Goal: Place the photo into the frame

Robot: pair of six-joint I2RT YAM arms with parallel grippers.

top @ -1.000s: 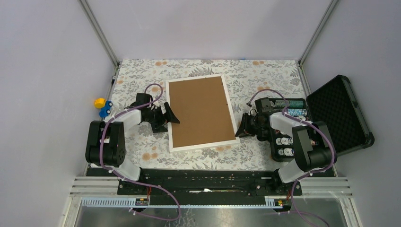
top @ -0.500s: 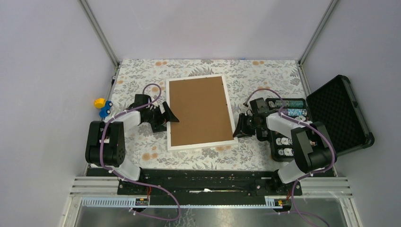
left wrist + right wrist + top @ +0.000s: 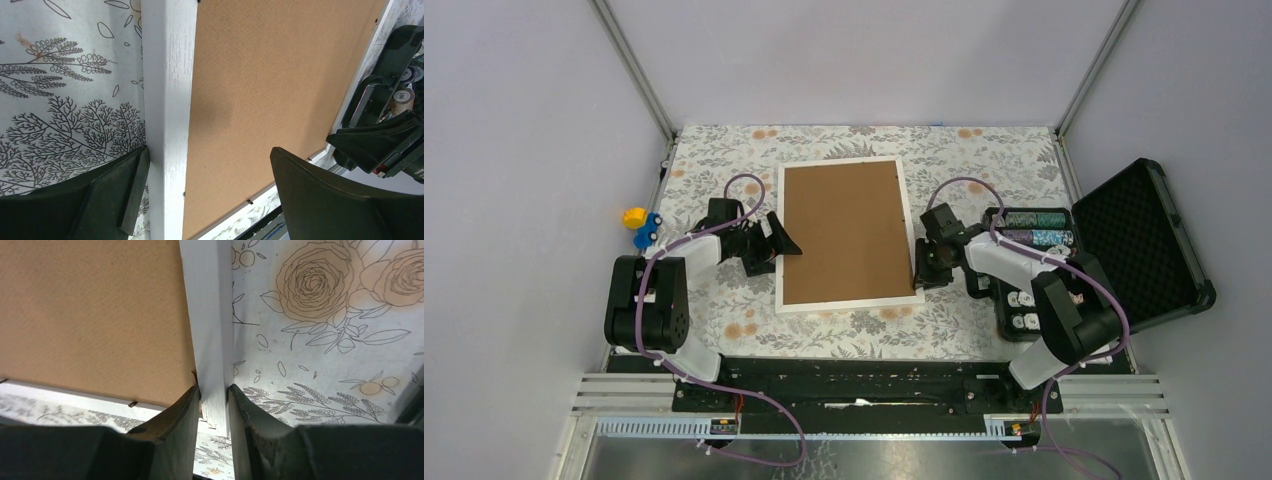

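At the 9 o'clock edge of the floral tablecloth sit two small toys, one yellow and one blue, touching each other. They lie well apart from everything else.

The left gripper is at the 9 o'clock side of the single white frame. Its two fingers are spread wide and straddle the frame's left rail. One finger is over the cloth just beside the rail's outer edge, and the other is above the board. They grip nothing.

The frame lies flat in the middle of the table, long sides running 12 to 6 o'clock, slightly turned. It is back side up, and one plain brown backing board fills its opening.

The right gripper is at about 4 o'clock on the frame, near the 5 o'clock corner. The right wrist view shows both fingers pinching the right rail between them, one on the board side and one on the cloth side.

At 3 o'clock one black case stands open, its foam-lined lid thrown back toward the wall. Two patterned rolls lie side by side in its far end. The smaller round items nearer the arm are too small to count.
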